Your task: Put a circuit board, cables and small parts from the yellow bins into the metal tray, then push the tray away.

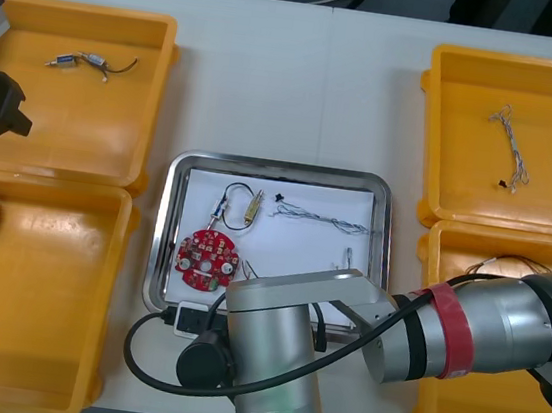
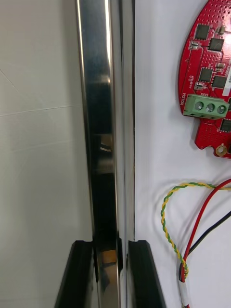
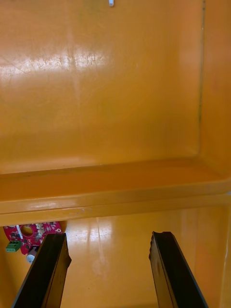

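- My right jaws are clamped on the near rim of the metal tray (image 2: 103, 120). One side sits outside the rim and one inside, with the shiny edge pinched between them.
- My right arm (image 1: 462, 335) comes in from the right and bends across the near edge of the surface (image 1: 291, 87) to get there.
- The tray sits in the middle, between the yellow bins (image 1: 69, 90). It is wider from side to side than from near to far.
- In it lie a red circuit board (image 1: 206, 260), a blue and white cable (image 1: 320, 218) and a black cable (image 1: 238, 190) with small metal parts (image 1: 254, 207).
- The whole tray lies ahead of my right jaws, toward the far edge. I think the next move is a straight push that way.
- The rim I hold runs side to side, so the push goes square across it. My hold looks left of the tray's middle, so the tray may turn a bit as it slides.
- My left jaws are apart and hold nothing. They hang over the left bins, well apart from the tray, so my right arm is the near one.
- There are tiny white letters by the green block (image 2: 206, 107) on the board. They read MOTOR.
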Controlling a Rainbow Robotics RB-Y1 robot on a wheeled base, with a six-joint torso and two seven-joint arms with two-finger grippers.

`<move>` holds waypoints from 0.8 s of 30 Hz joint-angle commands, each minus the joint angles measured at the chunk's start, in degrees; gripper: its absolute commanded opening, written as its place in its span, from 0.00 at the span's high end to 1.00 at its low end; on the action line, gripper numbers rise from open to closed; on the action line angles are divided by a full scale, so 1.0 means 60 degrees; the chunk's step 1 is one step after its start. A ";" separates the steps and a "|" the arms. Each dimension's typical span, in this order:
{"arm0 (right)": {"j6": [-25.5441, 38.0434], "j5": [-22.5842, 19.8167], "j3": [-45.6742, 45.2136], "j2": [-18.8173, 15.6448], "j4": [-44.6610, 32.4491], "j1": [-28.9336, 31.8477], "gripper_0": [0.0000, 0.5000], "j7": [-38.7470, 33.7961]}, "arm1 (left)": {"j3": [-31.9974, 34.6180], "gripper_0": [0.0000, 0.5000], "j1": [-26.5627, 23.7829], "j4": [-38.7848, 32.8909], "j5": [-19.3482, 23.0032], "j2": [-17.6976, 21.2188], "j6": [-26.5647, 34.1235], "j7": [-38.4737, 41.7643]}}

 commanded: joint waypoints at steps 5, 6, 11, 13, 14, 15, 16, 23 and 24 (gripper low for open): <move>-0.0070 0.0067 0.0016 -0.0271 -0.0521 0.0052 0.92 -0.0150 | 0.0279 0.00 0.0113 -0.0091 0.0050 0.0472 0.0059 -0.0582; -0.0085 0.0082 0.0002 -0.0300 -0.0521 0.0052 0.93 -0.0150 | 0.0279 0.00 0.0113 -0.0091 0.0050 0.0472 0.0059 -0.0582; -0.0085 0.0184 -0.0057 -0.0476 -0.0609 0.0037 0.94 -0.0150 | 0.0279 0.00 0.0113 -0.0091 0.0050 0.0472 0.0059 -0.0582; -0.0085 0.0301 -0.0072 -0.0579 -0.0697 0.0052 0.95 -0.0150 | 0.0279 0.00 0.0113 -0.0091 0.0050 0.0472 0.0059 -0.0582; -0.0085 0.0433 -0.0072 -0.0652 -0.0770 0.0037 0.96 -0.0135 | 0.0279 0.00 0.0113 -0.0091 0.0050 0.0472 0.0059 -0.0582; -0.0085 0.0536 -0.0072 -0.0725 -0.0844 0.0008 0.97 -0.0150 | 0.0279 0.00 0.0113 -0.0091 0.0050 0.0472 0.0059 -0.0582; -0.0085 0.0565 -0.0072 -0.0740 -0.0858 -0.0007 0.97 -0.0135 | 0.0279 0.00 0.0113 -0.0091 0.0050 0.0472 0.0059 -0.0582; -0.0085 0.0609 -0.0174 -0.0959 -0.1063 -0.0344 1.00 -0.0076 | 0.0279 0.00 0.0113 -0.0091 0.0050 0.0472 0.0059 -0.0582; -0.0085 0.0609 -0.0233 -0.0989 -0.1063 -0.0359 1.00 -0.0047 | 0.0279 0.00 0.0113 -0.0091 0.0050 0.0472 0.0059 -0.0582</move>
